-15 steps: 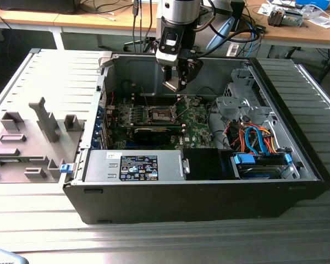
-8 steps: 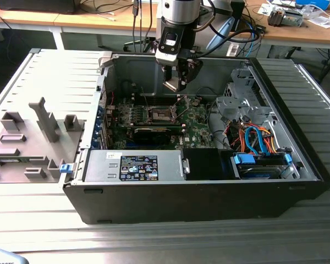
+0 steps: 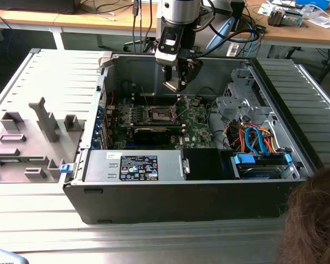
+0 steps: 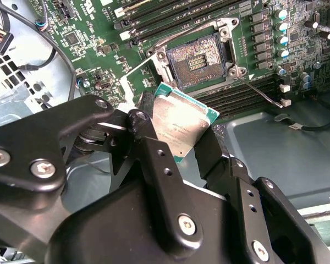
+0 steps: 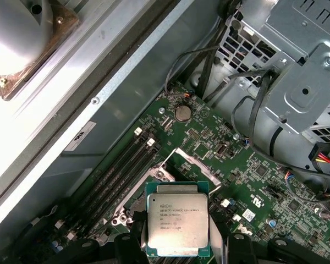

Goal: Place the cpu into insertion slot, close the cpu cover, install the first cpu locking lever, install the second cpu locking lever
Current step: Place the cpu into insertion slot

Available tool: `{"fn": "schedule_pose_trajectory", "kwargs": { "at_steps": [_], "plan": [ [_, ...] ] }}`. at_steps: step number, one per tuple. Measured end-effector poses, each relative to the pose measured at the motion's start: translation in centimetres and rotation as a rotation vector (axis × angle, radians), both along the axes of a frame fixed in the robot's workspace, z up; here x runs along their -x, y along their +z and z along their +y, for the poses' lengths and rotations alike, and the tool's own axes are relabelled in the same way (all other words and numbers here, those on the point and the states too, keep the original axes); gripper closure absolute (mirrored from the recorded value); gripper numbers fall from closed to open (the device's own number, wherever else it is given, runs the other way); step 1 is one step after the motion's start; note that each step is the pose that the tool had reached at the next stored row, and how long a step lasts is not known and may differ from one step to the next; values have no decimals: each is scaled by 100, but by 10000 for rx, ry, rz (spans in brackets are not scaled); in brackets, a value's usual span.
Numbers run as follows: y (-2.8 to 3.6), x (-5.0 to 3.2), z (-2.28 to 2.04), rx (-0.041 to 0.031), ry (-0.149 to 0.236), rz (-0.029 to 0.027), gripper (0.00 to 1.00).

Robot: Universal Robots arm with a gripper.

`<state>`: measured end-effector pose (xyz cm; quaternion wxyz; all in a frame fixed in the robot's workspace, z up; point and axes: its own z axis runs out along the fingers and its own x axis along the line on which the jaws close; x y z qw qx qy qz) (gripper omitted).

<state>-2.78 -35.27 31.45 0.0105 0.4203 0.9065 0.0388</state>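
Holding entry, one item in hand.

Item: the cpu (image 4: 182, 122), a flat square chip, dull silver face on a green backing.

Location: between the fingers (image 4: 154, 157) of the gripper (image 4: 176, 137), which are clamped on two opposite edges of the chip. The printed face is turned toward the palm, and in the first wrist view the chip (image 5: 177, 223) sits square between the finger ends.

Destination: the insertion slot (image 4: 201, 59). It lies beyond the fingertips on the green motherboard (image 4: 99, 33), apart from the chip, with open air between them. Its dark contact field is bare. A thin locking lever (image 4: 258, 91) stands off the socket's far edge.

Setting: an open computer case (image 3: 181, 203). The gripper (image 3: 173, 82) hangs above the socket (image 3: 157, 114).

Handling, by judgement: light, thin and stiff, so it will not flex under the pads. The metal face looks smooth and likely slippery. The edge grip suits it, since it leaves the underside and the socket contacts untouched. Both are probably delicate, so a tilted or forced seating could damage them. The chip looks slightly tilted against the socket in the second wrist view, though the angle is hard to judge.
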Motion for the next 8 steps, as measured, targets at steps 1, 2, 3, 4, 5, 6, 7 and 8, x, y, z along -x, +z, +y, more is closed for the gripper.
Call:
{"fn": "schedule_pose_trajectory", "kwargs": {
  "at_steps": [1, 2, 3, 4, 5, 6, 7, 8],
  "plan": [
    [0, 0, 0, 0, -8, 0, 46],
    [0, 0, 0, 1, -12, 0, 46],
    [0, 0, 0, 1, -16, 0, 46],
    [-1, 0, 0, 1, -25, 0, 46],
    [-1, 0, 0, 2, -31, 0, 46],
    [-1, 0, 0, 2, -37, 1, 46],
    [-1, 0, 0, 2, -43, 0, 46],
    [-1, 0, 0, 2, -52, 0, 46]
  ]
}}
